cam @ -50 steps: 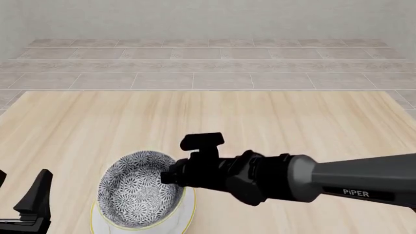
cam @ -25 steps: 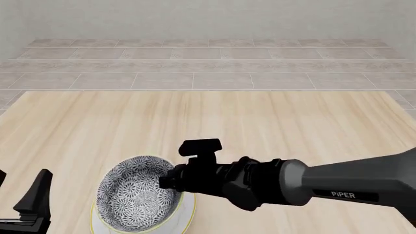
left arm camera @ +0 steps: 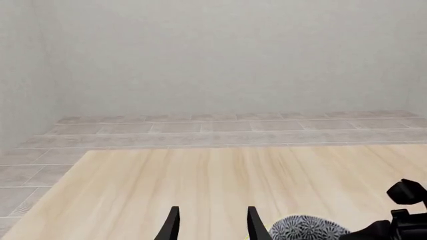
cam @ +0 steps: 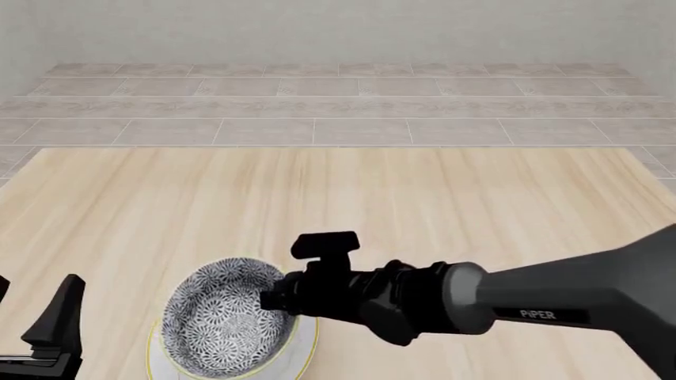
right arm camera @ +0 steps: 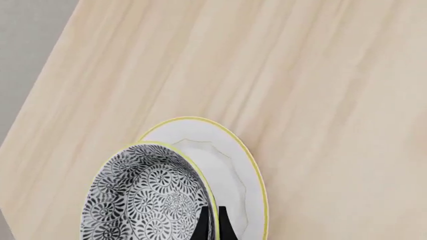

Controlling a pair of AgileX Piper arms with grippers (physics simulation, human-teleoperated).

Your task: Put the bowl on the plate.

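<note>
The bowl (cam: pixel 224 318), patterned dark grey and white inside with a pale yellow rim, hangs slightly tilted over the white plate (cam: pixel 307 348) at the table's near left. My right gripper (cam: pixel 275 299) is shut on the bowl's right rim. In the right wrist view its thin fingers (right arm camera: pixel 203 225) pinch the rim of the bowl (right arm camera: pixel 143 200), one inside and one outside, with the plate (right arm camera: pixel 230 170) showing beneath and to one side. Whether bowl and plate touch I cannot tell. My left gripper (cam: pixel 36 283) stands open and empty to the left of the plate; its fingers (left arm camera: pixel 172 224) frame bare table.
The pale wooden table (cam: pixel 423 198) stretches ahead, with grey tiled floor (cam: pixel 338 119) and a wall beyond its far edge. The right arm (cam: pixel 549 305) crosses the near right part of the table. In the left wrist view the bowl (left arm camera: pixel 307 230) and the right arm (left arm camera: pixel 403 215) show.
The right gripper has come down and slightly nearer with the bowl, which now sits lower over the plate. The left gripper has not moved.
</note>
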